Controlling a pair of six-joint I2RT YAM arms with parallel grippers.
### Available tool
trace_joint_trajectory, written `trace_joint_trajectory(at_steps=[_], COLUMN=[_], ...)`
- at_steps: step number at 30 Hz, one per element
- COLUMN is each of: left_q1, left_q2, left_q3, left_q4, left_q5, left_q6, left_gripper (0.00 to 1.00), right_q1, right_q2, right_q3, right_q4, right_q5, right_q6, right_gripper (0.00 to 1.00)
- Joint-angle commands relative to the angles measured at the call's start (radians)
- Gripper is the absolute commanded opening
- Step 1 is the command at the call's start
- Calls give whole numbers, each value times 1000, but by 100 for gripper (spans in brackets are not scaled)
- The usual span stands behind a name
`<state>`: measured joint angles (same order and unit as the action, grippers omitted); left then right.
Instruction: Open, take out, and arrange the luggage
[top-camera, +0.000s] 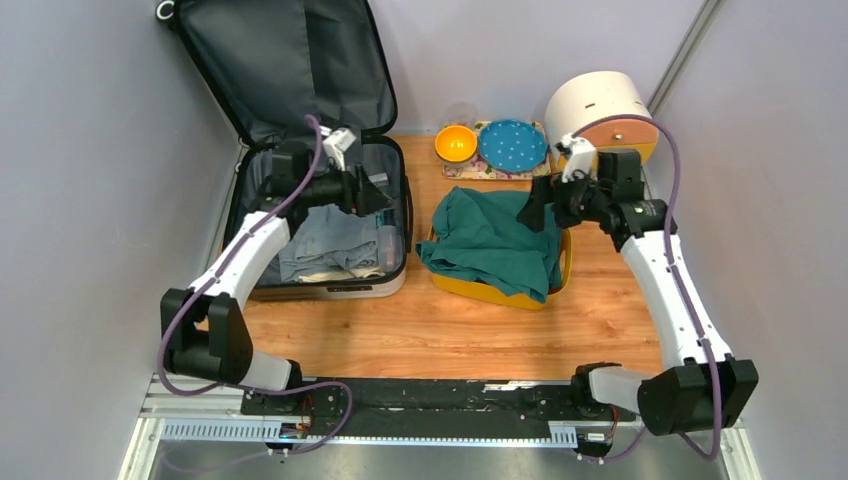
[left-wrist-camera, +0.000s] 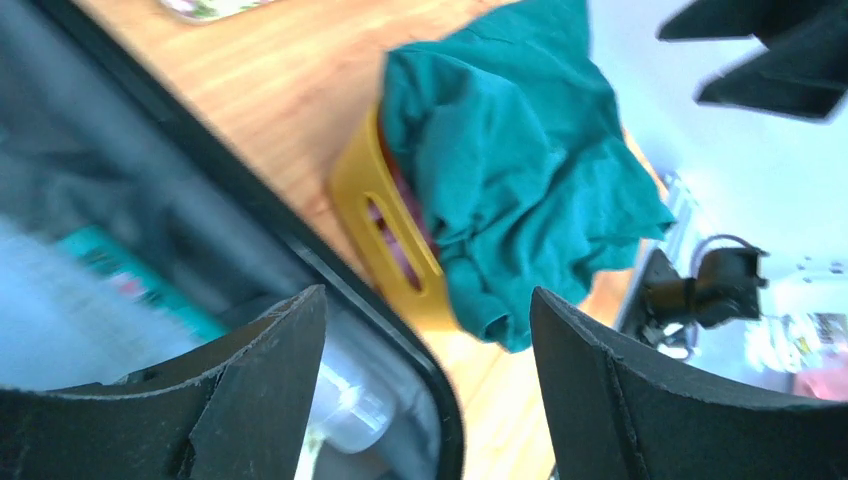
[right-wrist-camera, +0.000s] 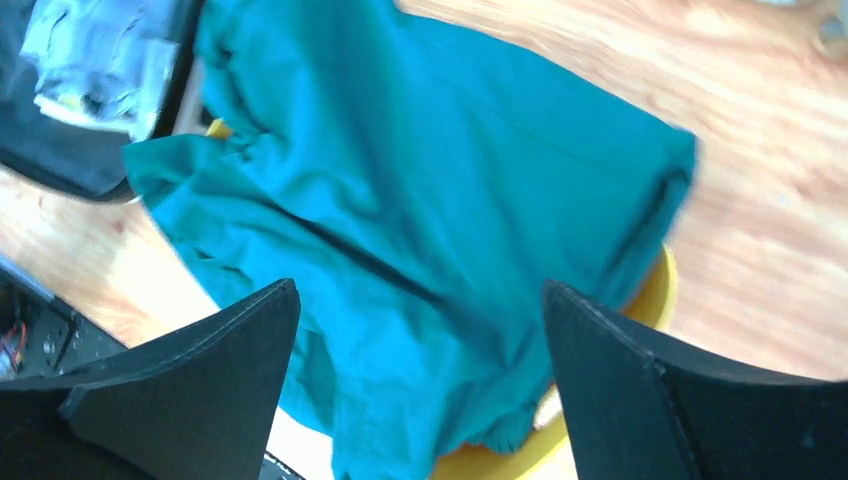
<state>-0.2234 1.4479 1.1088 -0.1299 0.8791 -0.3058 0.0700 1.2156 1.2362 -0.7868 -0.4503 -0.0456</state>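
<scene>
The luggage (top-camera: 330, 285) lies open at the left, its dark grey lid (top-camera: 285, 60) leaning on the back wall. Folded pale clothes (top-camera: 325, 245) and a clear bottle (top-camera: 388, 245) lie in its base. My left gripper (top-camera: 385, 200) is open and empty above the luggage's right rim (left-wrist-camera: 330, 270); the bottle (left-wrist-camera: 345, 400) shows between its fingers. A teal garment (top-camera: 490, 240) is heaped over the yellow bin (top-camera: 490, 292). My right gripper (top-camera: 530, 212) is open and empty just above the garment's right part (right-wrist-camera: 420, 200).
A round cream-and-orange drawer box (top-camera: 600, 110) stands at the back right. An orange bowl (top-camera: 456, 143) and a blue dotted plate (top-camera: 512, 145) rest on a patterned mat behind the bin. Grey walls close in on the left, back and right.
</scene>
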Motion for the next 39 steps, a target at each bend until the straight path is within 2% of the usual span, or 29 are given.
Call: trace_joint_trajectory(at_steps=[1,3,6,8,11,15,20,26,28,32,35,37,38,39], left_q1=[94,137,145,144,139,81,-36,-70,-79,-83,-68,-38,-24,-5], left_q2=[-50,-69,-92,-90,-51,14,106,235,267,290,269,252,250,247], left_q3=[-13,-32,-81,-109,-98,-66,2,78,92,95,51,10,6,5], left_q4=[-135,-198,-218,-192,-163,-126,-111,-94,-105,-164,-188,-192,-200,-209], left_q5=[-41,-112,-233,-319,-422,-552,-744,-878,-949,-997,-979,-926,-899,-855], left_q6=[150,184,240,225,182,136,114,88,108,100,83,56,47,27], left_gripper=[81,81,79,75,74,75,78,79,78,74,62,49,37,13], right_q1=[172,244,296,312,330,332,332,329,329,327,329,327,327,329], right_q2=[65,116,218,258,332,397,363,260,226,190,186,191,193,197], right_q3=[54,65,30,-7,-52,-95,-58,6,22,69,120,143,160,166], right_q4=[127,149,211,235,230,242,204,147,144,143,143,152,162,187], right_q5=[-42,-25,-15,2,38,84,82,61,65,94,93,76,70,56], right_q6=[-77,-85,-115,-151,-174,-183,-188,-172,-166,-162,-155,-140,-129,-114], right_gripper=[95,95,94,93,92,92,93,95,95,96,96,96,96,96])
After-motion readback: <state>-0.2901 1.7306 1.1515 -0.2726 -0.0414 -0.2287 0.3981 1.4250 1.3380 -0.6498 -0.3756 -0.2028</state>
